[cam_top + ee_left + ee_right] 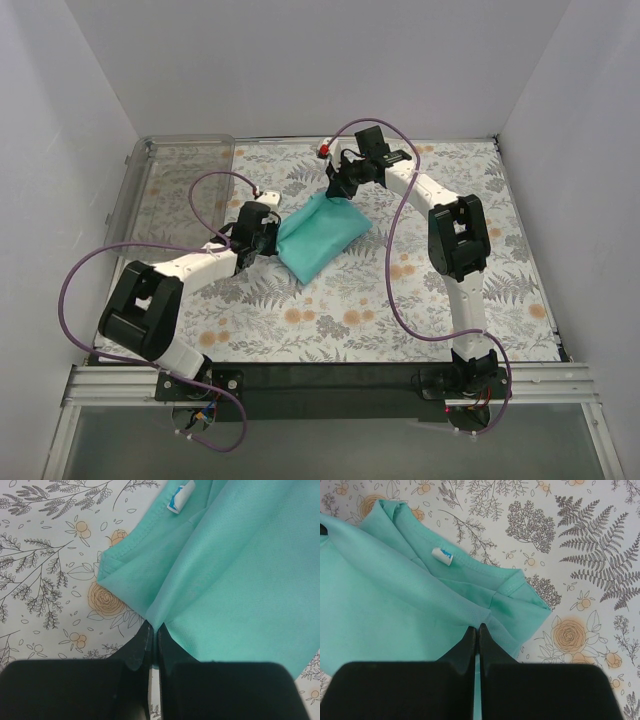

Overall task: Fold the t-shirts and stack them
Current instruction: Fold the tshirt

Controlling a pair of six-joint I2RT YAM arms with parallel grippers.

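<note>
Black left gripper [152,630] pinches a soft fold at the edge of the teal t-shirt [320,235]; right gripper [477,630] clamps the smooth cloth at its far corner, on the floral-printed surface [400,300].

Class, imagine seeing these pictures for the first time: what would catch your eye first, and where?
A teal t-shirt lies bunched mid-table, the one plain colour on the floral tabletop. The left gripper is shut on its left edge, and the right gripper is shut on its far edge.

Lab test cell: white enclosure walls [300,60], aluminium rail base [110,385], floral table cover [330,320].
</note>
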